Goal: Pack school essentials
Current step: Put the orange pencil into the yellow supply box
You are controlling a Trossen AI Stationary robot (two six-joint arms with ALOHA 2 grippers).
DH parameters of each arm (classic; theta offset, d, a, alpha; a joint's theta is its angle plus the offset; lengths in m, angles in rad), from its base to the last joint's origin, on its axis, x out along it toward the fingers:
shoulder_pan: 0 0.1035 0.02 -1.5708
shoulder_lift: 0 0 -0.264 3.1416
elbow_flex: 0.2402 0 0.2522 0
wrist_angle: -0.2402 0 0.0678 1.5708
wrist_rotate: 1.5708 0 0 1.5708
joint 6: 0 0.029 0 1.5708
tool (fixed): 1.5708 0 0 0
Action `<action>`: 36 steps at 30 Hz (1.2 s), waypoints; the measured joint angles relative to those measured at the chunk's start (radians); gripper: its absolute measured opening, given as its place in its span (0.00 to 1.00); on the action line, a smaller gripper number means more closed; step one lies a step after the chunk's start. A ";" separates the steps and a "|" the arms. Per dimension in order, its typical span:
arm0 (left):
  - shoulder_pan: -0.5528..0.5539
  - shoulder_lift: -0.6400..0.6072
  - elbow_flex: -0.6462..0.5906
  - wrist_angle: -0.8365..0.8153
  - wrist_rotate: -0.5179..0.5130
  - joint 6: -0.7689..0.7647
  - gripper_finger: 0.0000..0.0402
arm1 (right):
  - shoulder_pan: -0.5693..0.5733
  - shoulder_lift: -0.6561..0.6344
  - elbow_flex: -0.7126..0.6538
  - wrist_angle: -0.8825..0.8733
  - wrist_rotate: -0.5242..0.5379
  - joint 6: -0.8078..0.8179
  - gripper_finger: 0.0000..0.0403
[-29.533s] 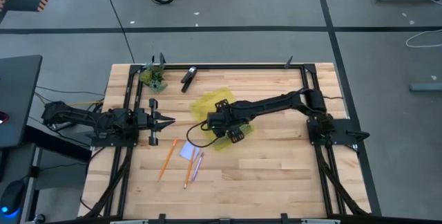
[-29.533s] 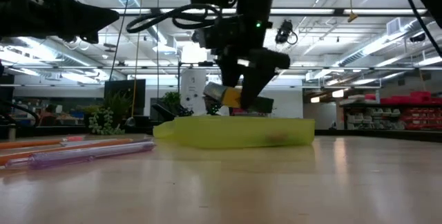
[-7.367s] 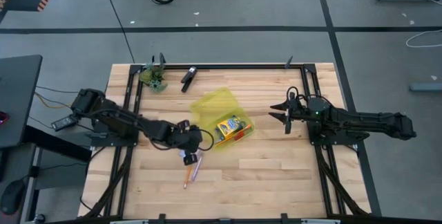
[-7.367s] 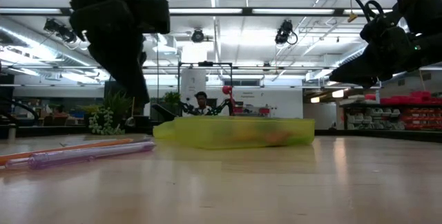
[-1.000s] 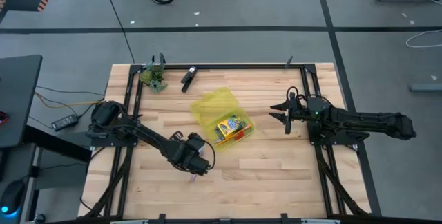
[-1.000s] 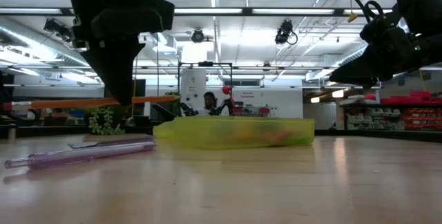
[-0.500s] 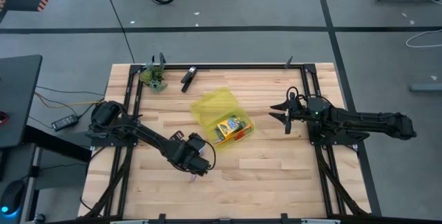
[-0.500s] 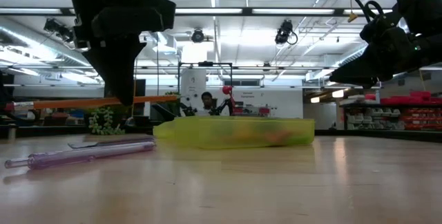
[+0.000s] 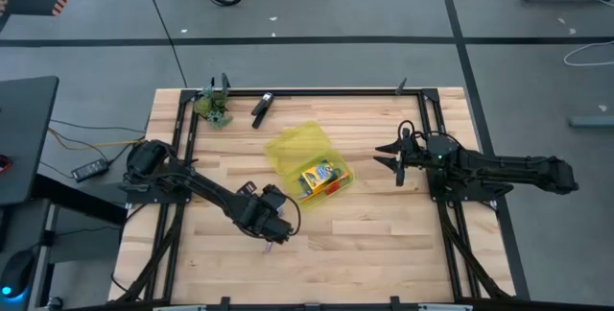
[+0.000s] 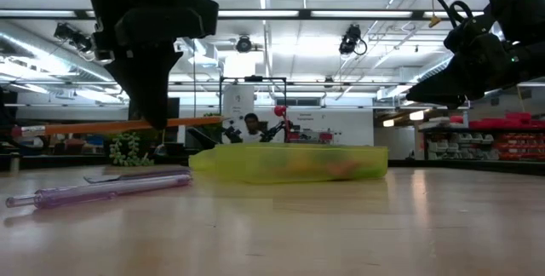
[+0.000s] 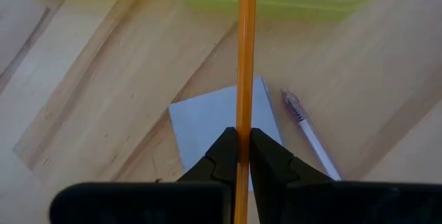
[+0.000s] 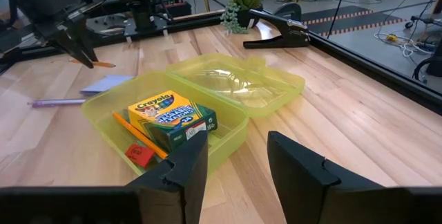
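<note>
A: Wood-plank worktop (image 9: 384,225), black frame rail round it; workshop hall behind, ceiling strip lights, a person far off at a bench. Contents?

B: Yellow case (image 12: 207,106), lid open, mid-worktop. Inside: crayon box (image 12: 169,117), one orange pencil (image 12: 138,134), red eraser (image 12: 140,154). Outside, near the case: note pad (image 11: 224,124) and pink pencil (image 11: 311,134), flat on the wood.

A: Hands?

B: Left hand (image 11: 237,156) pinching a second orange pencil (image 11: 245,58), lifted clear of the worktop above the pad, level, tip toward the case. Right hand (image 12: 235,158) spread, idle, at the worktop's right side.

A: Step in hand?

B: Likely carrying that pencil to the case. Advice: keep it level, line its length with the case's long side, clear the rim, release low beside the crayon box.

A: Other items?

B: Black clip (image 9: 261,108) and small plant (image 9: 213,107) at the far edge.
</note>
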 joint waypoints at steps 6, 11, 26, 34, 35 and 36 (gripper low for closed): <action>0.006 0.000 0.000 0.011 -0.001 0.017 0.07 | 0.000 0.000 0.000 0.000 0.000 0.000 0.39; 0.019 0.000 0.000 0.023 -0.008 0.046 0.07 | 0.000 0.000 0.000 0.000 0.000 0.000 0.39; 0.070 0.000 0.000 0.082 -0.009 0.193 0.07 | 0.000 0.000 0.000 0.000 0.000 0.000 0.39; 0.104 0.000 0.000 0.137 -0.007 0.282 0.07 | 0.000 0.000 0.000 0.000 0.000 0.000 0.39; 0.111 0.000 0.000 0.144 -0.007 0.297 0.07 | 0.000 0.000 0.000 0.000 0.000 0.000 0.39; 0.119 0.000 0.000 0.153 -0.007 0.306 0.07 | 0.000 0.000 0.000 0.000 0.000 0.000 0.39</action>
